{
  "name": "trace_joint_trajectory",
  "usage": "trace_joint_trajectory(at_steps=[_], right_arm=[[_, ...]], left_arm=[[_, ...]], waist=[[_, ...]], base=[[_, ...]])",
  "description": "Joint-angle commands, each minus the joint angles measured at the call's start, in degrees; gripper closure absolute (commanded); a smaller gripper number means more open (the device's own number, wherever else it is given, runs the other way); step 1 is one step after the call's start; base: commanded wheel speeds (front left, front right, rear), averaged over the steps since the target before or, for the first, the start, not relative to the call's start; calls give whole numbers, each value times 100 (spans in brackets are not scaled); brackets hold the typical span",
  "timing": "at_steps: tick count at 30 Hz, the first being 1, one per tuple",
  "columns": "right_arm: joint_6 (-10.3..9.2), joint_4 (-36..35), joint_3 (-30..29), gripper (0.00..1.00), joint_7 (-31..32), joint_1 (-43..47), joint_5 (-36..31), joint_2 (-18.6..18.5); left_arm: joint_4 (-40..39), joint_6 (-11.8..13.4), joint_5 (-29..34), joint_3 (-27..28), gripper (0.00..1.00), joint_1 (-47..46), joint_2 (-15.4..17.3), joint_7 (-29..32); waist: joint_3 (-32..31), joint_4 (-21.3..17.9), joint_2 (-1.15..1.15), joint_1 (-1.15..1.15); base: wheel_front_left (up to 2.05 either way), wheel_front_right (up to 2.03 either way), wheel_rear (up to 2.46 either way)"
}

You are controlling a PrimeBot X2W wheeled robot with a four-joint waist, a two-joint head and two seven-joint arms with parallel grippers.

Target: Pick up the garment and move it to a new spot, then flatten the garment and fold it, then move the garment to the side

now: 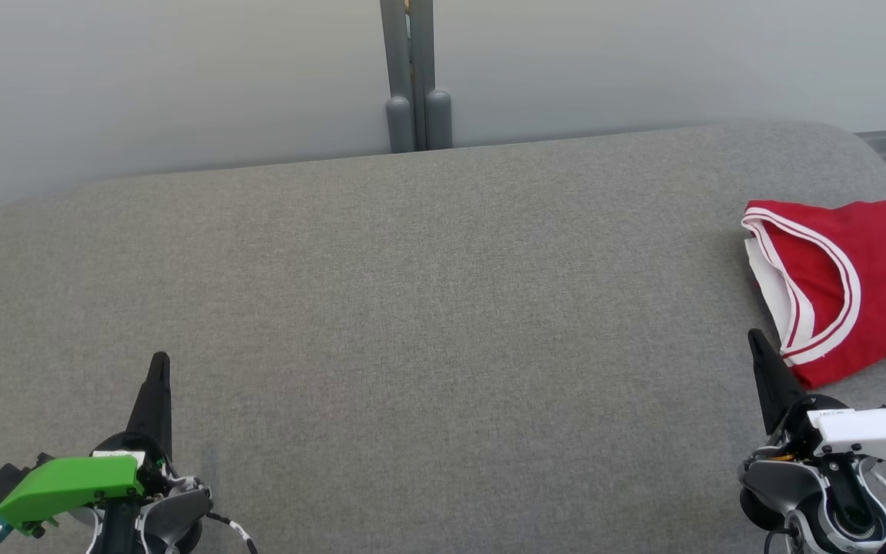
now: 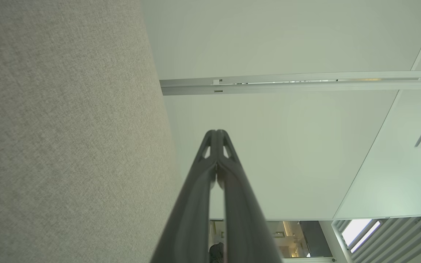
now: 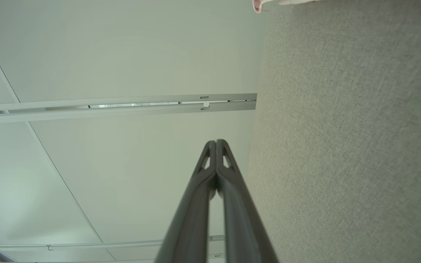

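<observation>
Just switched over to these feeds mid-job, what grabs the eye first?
The red jersey with white trim stands out, lying at the right edge of the grey table and cut off by the head view's border. The left gripper sits low left with a bright green cover, the right gripper low right beside the jersey; both are shut, empty.

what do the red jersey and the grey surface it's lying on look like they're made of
Red jersey: thin, soft fabric, probably a synthetic sports knit; it folds limply and has sewn white-and-red striped trim. Grey surface: matte woven upholstery-like cloth; a fine heathered weave shows, with softly rounded corners.
</observation>
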Motion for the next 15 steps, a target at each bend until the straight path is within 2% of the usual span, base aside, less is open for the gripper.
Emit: trace_joint_trajectory(at_steps=[1,15], right_arm=[[2,-29,-16,100,28,47,32,-25],[2,-29,-15,100,28,46,32,-26]], left_arm=[[-7,-38,-6,27,100,-58,38,17],[-8,-38,-6,26,100,-57,38,17]], waist=[[0,0,0,0],[0,0,0,0]], base=[[0,0,0],[0,0,0]])
